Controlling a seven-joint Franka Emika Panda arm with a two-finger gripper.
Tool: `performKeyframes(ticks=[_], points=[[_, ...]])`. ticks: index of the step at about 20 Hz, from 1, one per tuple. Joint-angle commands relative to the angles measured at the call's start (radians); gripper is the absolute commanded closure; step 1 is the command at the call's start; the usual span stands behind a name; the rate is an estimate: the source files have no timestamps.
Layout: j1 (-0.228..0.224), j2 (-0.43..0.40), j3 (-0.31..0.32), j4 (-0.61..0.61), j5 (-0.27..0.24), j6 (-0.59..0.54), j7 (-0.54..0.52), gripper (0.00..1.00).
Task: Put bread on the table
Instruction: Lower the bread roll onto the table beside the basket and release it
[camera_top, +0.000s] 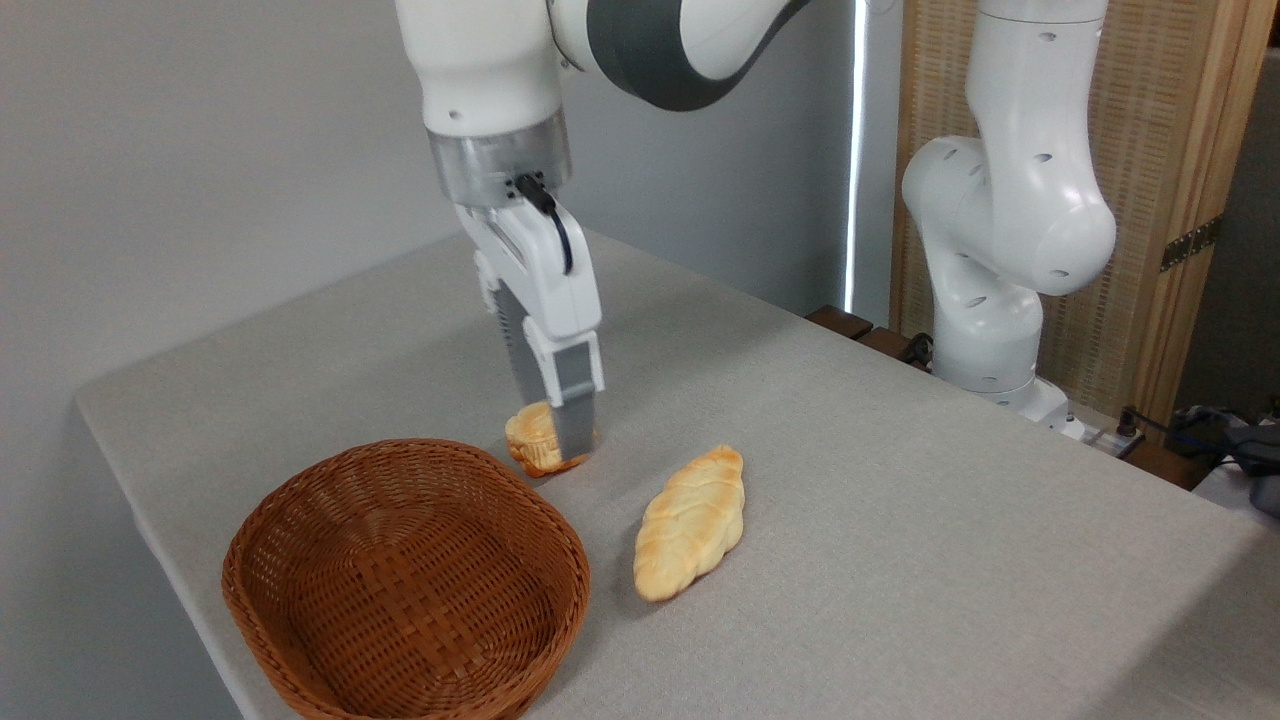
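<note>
Bread (690, 522) lies on table (900, 450) (claw (565, 445) is open).

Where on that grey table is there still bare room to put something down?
The table is bare right of the braided loaf, out to the arm's base, and along the back-left behind the fingers. It is crowded front-left: the basket, the small bun at the fingers and the loaf sit close together.

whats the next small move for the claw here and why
Probably lift the claw straight up: it is open and clear of the bun, which seems to rest on the table. The loaf already lies there, and the basket is empty.
</note>
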Motion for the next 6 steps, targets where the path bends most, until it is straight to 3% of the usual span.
performKeyframes(ticks=[1, 4, 6], points=[[-0.009, 0.001, -0.010, 0.007, 0.014, 0.096, -0.138, 0.00], [-0.001, 0.000, 0.001, 0.009, 0.038, 0.109, -0.238, 0.00], [0.005, -0.002, 0.004, 0.009, 0.038, 0.109, -0.249, 0.00]])
